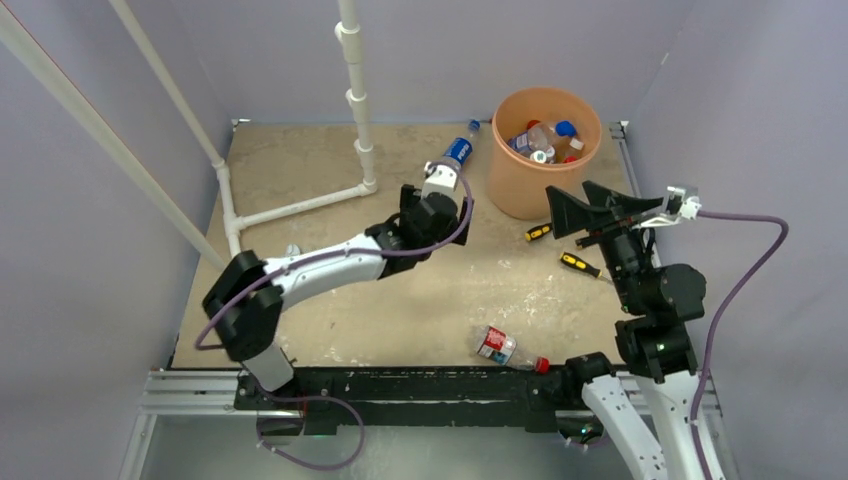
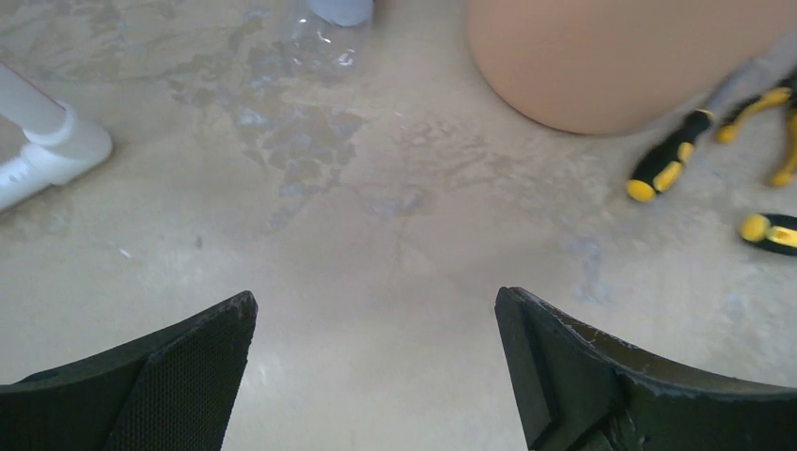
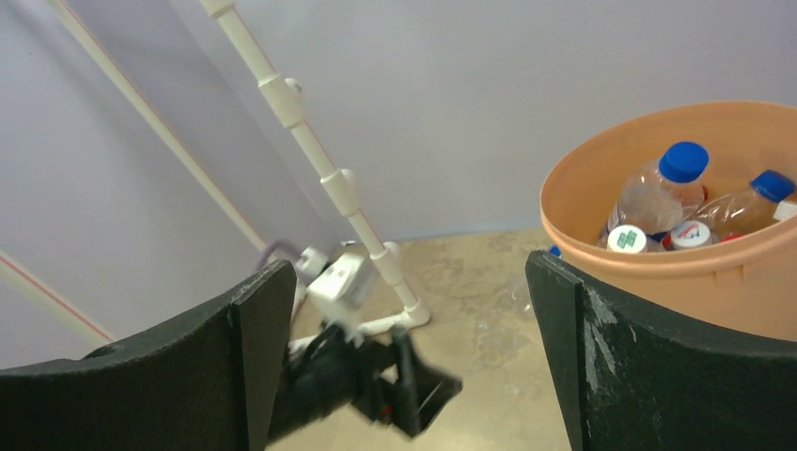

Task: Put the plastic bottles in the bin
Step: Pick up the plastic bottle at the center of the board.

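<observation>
Left gripper [image 2: 376,299] and right gripper [image 3: 411,266] spread wide, empty; blue-label bottle [image 1: 460,150] at 9 o'clock of bin [image 1: 520,190], red-label bottle [image 1: 497,345] at 6 o'clock of table [image 1: 330,290], likely light, slippery, crushable, so grab mid-body.

Orange bin [image 1: 515,190] stands upright, with several clear bottles [image 1: 543,141] heaped inside, blue and white caps showing. A blue-labelled bottle [image 1: 459,152] lies just left of the bin. A red-labelled bottle [image 1: 496,345], red cap, lies well in front of it.
</observation>
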Motion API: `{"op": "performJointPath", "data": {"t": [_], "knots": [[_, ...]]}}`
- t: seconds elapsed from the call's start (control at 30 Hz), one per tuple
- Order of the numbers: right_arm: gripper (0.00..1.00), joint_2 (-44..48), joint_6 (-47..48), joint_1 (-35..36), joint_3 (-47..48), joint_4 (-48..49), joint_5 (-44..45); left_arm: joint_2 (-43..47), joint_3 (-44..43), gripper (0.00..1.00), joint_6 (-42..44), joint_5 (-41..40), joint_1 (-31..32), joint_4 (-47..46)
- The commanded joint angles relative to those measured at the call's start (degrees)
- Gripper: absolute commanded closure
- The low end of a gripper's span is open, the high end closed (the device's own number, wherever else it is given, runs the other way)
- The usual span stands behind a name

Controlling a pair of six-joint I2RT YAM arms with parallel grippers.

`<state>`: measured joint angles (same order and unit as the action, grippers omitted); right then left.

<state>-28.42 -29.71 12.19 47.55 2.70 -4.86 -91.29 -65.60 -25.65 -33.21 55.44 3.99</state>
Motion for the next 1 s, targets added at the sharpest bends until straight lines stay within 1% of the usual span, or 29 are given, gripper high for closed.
{"op": "performJointPath", "data": {"t": [0.0, 0.03, 0.13, 0.33, 0.47, 0.6, 0.7, 0.83, 0.9, 0.97], "knots": [[0.05, 5.55, 0.14, 2.07, -2.27, -2.61, 1.56, -9.23, -11.91, 0.01, 10.21, 4.38, -6.1, 4.63], [0.05, 6.52, -0.59, 2.13, -3.03, -2.61, 1.79, -12.18, -14.97, 0.01, 11.73, 3.64, -6.98, 6.29], [0.05, 8.78, -2.07, 2.27, -4.72, -2.36, 1.21, -20.05, -22.22, 0.01, 15.79, 6.75, -9.64, 8.48], [0.06, 5.96, -2.61, 2.58, -2.52, -1.46, -0.51, -32.41, -33.52, 0.01, 21.26, 12.21, -16.17, 8.28], [0.07, 6.52, -2.08, 2.55, -2.2, -1.66, 0.13, -35.08, -36.7, 0.01, 24.91, 16.03, -18.88, 5.35], [0.07, 7.32, 0.0, 2.57, -1.49, -2.59, 1.6, -39.49, -42.34, 0.01, 31.66, 17.57, -18.91, 5.59], [0.06, 7.69, 2.25, 3.6, -0.44, -5.27, 2.85, -40.58, -42.66, 0.01, 34.88, 18.96, -19.05, 3.67], [0.06, 8.57, 4.2, 5.04, -0.4, -6.21, 4.64, -40.4, -40.85, 0.01, 34.49, 22.39, -19.01, -0.24], [0.06, 8.8, 4.75, 5.52, -0.6, -6.15, 4.69, -41.38, -41.86, 0.01, 34.11, 22.23, -19.01, -0.81], [0.06, 8.99, 5.12, 5.94, -0.82, -5.98, 5.56, -43.4, -44.66, 0.01, 33.82, 21.88, -19.16, 0.37]]}}
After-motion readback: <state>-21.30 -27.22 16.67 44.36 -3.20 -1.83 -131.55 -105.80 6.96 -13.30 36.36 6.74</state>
